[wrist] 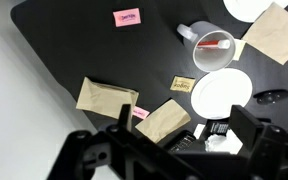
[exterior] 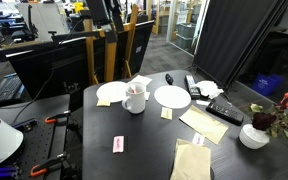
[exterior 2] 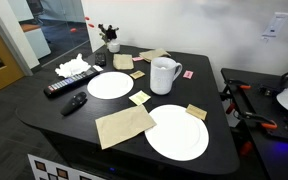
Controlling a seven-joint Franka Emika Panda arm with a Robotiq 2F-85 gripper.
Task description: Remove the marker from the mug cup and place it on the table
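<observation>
Wrist view: pincer (wrist: 184,128) hangs high over the tabletop (wrist: 74,50), jaws spread wide, holding nothing. Marker (wrist: 216,44) sits inside the mug cup (wrist: 190,34), well apart from the pincer, up-frame and slightly right, its long axis leaning across the mug's mouth.
</observation>
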